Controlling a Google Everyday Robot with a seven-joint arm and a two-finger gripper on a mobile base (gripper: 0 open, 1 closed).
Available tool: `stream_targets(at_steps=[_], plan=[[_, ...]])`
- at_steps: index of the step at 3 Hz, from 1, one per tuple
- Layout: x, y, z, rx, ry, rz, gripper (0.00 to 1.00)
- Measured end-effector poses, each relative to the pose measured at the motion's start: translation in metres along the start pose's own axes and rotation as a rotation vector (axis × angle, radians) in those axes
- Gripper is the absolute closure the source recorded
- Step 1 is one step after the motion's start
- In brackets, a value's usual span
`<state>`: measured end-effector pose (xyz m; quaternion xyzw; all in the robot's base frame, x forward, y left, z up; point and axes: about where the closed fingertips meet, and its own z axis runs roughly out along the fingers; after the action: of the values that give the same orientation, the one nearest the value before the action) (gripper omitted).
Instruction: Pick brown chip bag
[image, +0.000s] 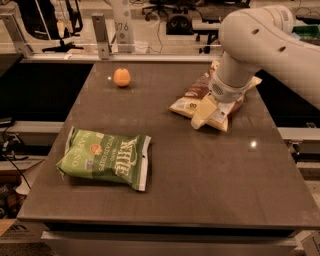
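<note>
The brown chip bag (192, 96) lies flat at the far right of the dark table (200, 190), its tan ends and white label panel showing. My gripper (204, 114) hangs from the big white arm (260, 45) that comes in from the upper right. It sits right over the bag's near middle, low against it, and covers much of the bag's right half.
A green Kettle chip bag (105, 159) lies at the near left of the table. A small orange (121, 77) sits at the far left. A glass partition and metal posts (100, 35) stand behind the table's far edge.
</note>
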<state>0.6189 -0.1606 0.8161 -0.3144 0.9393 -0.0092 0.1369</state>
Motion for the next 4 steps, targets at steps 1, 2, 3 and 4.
stream_targets(at_steps=[1,2,3,4], plan=[[0.001,0.0,0.0,0.007,0.005,-0.004,0.4],[0.002,-0.005,-0.007,0.02,-0.001,0.0,0.64],[0.0,-0.009,-0.019,0.03,-0.021,-0.002,0.86],[-0.006,-0.014,-0.04,0.033,-0.058,-0.014,1.0]])
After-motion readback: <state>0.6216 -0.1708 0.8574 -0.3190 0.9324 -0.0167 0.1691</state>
